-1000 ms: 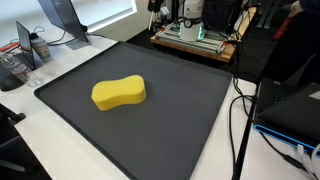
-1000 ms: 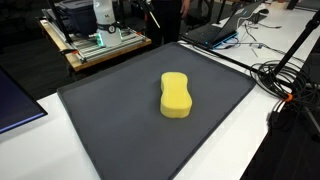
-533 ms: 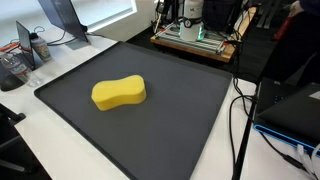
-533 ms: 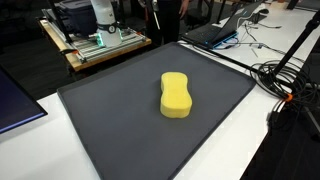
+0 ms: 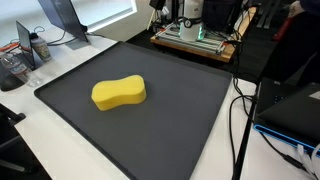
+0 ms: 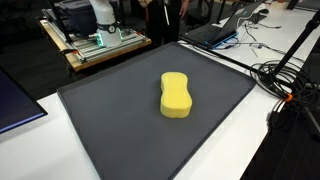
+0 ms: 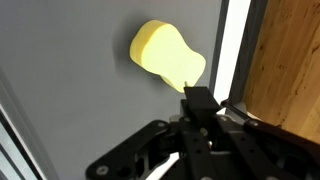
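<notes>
Sponge (image 7: pixel 165 55) on mat (image 7: pixel 70 90), ahead of closed end effector (image 7: pixel 197 98).

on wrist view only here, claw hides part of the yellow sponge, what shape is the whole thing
Observer: The sponge is a whole peanut shape with a narrowed waist. It lies flat in both exterior views.
Operator: where on the mat does it sit
Observer: Near the middle of the dark mat, away from all four edges.
Operator: whats the wood at my right edge
Observer: Most likely the low wooden stand with equipment on it, just past one edge of the mat.
</notes>
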Robot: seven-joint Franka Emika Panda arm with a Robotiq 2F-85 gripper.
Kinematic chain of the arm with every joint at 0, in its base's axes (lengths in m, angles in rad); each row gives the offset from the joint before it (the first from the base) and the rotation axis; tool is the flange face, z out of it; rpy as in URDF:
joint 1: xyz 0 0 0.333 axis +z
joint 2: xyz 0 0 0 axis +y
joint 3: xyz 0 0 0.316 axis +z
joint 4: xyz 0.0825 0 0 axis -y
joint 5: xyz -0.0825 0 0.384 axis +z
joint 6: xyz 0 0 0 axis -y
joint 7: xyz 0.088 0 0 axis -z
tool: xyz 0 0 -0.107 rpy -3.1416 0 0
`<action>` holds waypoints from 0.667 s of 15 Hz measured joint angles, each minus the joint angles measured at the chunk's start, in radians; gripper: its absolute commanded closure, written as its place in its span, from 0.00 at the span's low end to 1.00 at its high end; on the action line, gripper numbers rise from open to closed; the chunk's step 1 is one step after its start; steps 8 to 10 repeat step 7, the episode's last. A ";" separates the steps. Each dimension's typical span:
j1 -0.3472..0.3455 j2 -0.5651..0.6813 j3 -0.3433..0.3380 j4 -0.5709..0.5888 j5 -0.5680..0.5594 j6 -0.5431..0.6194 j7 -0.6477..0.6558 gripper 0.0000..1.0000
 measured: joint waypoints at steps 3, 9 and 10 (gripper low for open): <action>0.062 -0.003 -0.091 0.094 0.031 0.001 -0.019 0.97; 0.080 -0.004 -0.149 0.151 0.116 0.002 -0.155 0.97; 0.080 -0.004 -0.149 0.151 0.116 0.002 -0.155 0.97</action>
